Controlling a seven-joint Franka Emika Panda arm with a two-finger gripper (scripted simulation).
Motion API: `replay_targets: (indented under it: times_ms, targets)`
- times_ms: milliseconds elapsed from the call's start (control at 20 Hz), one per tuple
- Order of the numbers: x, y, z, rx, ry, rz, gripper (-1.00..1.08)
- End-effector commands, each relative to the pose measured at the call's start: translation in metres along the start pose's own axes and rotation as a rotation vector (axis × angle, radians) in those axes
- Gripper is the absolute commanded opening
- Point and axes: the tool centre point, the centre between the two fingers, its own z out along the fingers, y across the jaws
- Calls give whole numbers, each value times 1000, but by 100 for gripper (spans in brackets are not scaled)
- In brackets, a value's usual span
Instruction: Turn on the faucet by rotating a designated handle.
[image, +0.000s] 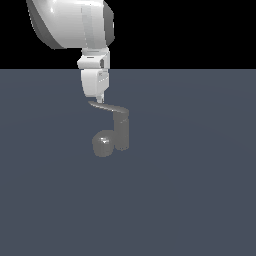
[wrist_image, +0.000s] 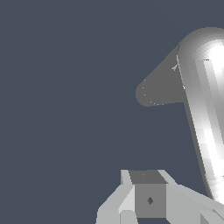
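The dull grey faucet (image: 121, 132) stands on the flat floor, an upright post with a rounded stubby spout (image: 103, 144) low on its side toward the exterior view's left. The thin handle (image: 107, 107) sticks out from the post's top toward the exterior view's left. My gripper (image: 99, 101) hangs straight down over the handle's free tip and looks to be touching it. In the wrist view the handle (wrist_image: 204, 118) is a bright tapering bar running toward my gripper (wrist_image: 147, 174), with the darker spout (wrist_image: 159, 87) beyond. The fingers (wrist_image: 149, 199) are pressed together with nothing between them.
The blue-grey floor (image: 190, 200) spreads flat on all sides of the faucet. The large white arm (image: 75, 22) comes down from the upper part of the exterior view's left.
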Motion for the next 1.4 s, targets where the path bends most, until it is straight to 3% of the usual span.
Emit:
replay_targets:
  times_ms: [0, 1350]
  targets:
    - [0, -1, 1, 2, 1, 4, -100]
    - [-13, 68, 1, 1, 1, 4, -100]
